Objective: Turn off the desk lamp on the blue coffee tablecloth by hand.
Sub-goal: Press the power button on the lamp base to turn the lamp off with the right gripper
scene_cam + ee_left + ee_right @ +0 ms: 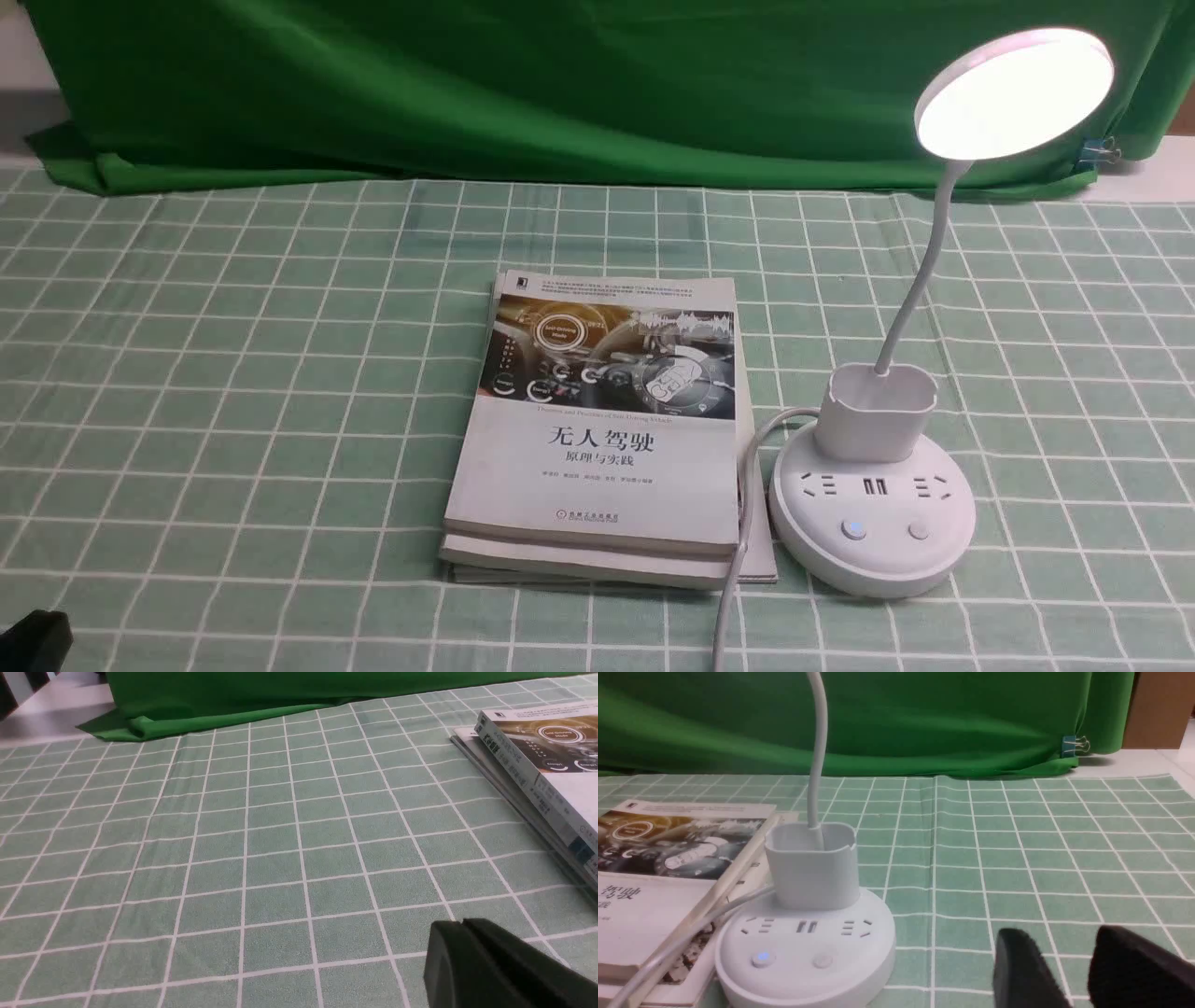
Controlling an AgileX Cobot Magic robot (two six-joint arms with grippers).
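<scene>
green-and-white gridded tablecloth is covering the surface, a darker green backdrop cloth hanging well beyond both jaws. the desk lamp is glowing just ahead of the right jaws, which are standing parted and empty. the left jaws are pressing together, books lying further ahead of them.

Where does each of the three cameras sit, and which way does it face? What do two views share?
Front view: between the arms, looking forward and down at the lit white plastic desk lamp and stacked paperback books on the pale green checked tablecloth; a black bit of the left arm shows.
Left wrist view: low over the cloth, facing the dark green backdrop cloth; the shut left gripper shows.
Right wrist view: low, facing the lamp's base; the open right gripper shows.
Shared: both wrist views show the books.
</scene>
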